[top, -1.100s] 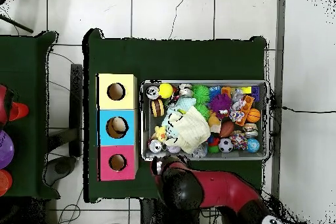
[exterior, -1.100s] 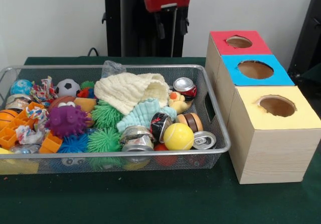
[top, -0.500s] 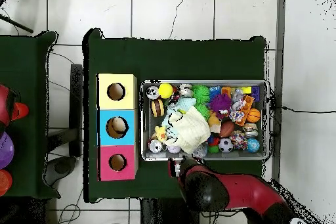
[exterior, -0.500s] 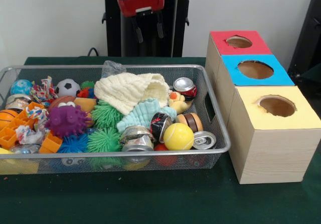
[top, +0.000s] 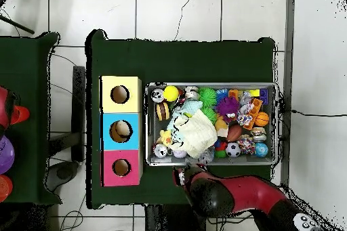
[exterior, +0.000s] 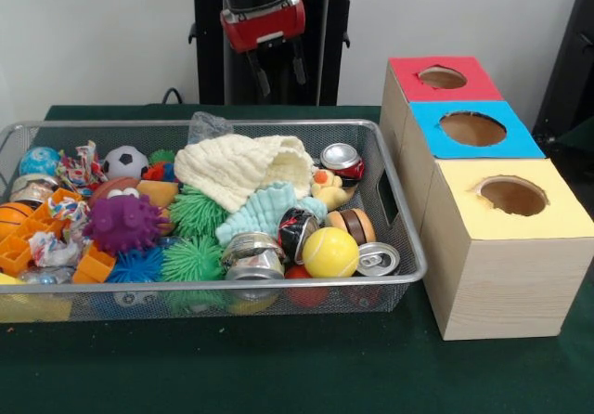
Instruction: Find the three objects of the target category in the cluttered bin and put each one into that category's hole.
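Observation:
My gripper (exterior: 278, 72) hangs open and empty above the table behind the wire bin's (exterior: 399, 212) far rim, apart from everything in it. In the overhead view the gripper (top: 184, 173) sits just outside the bin's (top: 211, 85) lower edge. The bin holds a cream cloth (exterior: 241, 165), a light-blue cloth (exterior: 264, 212), a yellow tennis ball (exterior: 329, 252), a soccer ball (exterior: 125, 161), a purple spiky ball (exterior: 122, 222), a red-topped can (exterior: 342, 161), a crushed can (exterior: 252, 254) and a can (exterior: 378, 260) lying on its side. Things under the cloths are hidden.
To the right of the bin stand three wooden boxes in a row, each with a round hole: red top (exterior: 408, 69), blue top (exterior: 427, 122), yellow top (exterior: 557, 214). Orange blocks (exterior: 28, 238) and green spiky balls (exterior: 193, 258) crowd the bin's left and front.
The gripper moved left along the back of the bin, then dropped slightly. It stayed open and empty. Nothing in the bin shifted.

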Motion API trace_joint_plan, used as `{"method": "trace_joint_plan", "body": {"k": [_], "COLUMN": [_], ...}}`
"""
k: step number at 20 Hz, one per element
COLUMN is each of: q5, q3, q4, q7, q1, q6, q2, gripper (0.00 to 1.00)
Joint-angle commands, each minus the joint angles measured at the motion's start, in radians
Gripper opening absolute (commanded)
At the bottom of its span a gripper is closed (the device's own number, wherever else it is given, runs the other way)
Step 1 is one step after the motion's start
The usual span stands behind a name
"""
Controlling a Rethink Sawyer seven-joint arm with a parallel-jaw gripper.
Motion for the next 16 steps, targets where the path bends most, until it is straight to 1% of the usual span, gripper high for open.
{"method": "trace_joint_plan", "body": {"k": [1, 5, 10, 16], "q5": [-0.11, -0.133, -0.166, -0.186], "q3": [0.073, 0.099, 0.139, 0.16], "q4": [-0.152, -0.184, -0.243, -0.261], "q7": [-0.119, -0.148, -0.209, -0.231], "q1": [-0.027, -0.06, -0.121, -0.162], "q6": [0.049, 0.075, 0.113, 0.16], "q2": [0.112, 0.154, 0.253, 0.275], "gripper": [1.0, 1.0, 1.0, 1.0]}}
